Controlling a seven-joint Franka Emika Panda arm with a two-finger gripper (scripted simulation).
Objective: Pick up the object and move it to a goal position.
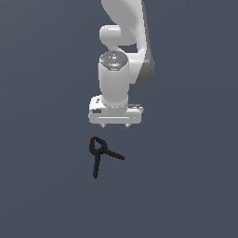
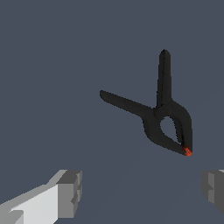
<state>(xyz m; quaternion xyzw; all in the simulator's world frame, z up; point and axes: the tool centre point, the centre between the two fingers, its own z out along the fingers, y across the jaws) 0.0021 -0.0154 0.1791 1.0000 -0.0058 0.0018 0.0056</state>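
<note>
The object [image 1: 99, 152] is a small black spring clamp lying flat on the dark grey floor, its two thin handles splayed apart and a tiny red tip on its rounded head. In the wrist view the object [image 2: 164, 118] fills the middle, red tip toward the fingers. My gripper [image 1: 115, 125] hangs above the floor, just beyond the clamp's red tip and a little to the exterior view's right. It is open, with nothing between the fingers [image 2: 70, 192], which stand wide apart and clear of the clamp.
The white arm [image 1: 121, 56] rises out of the exterior view's upper edge behind the gripper. A plain dark grey floor [image 1: 46, 186] extends all around.
</note>
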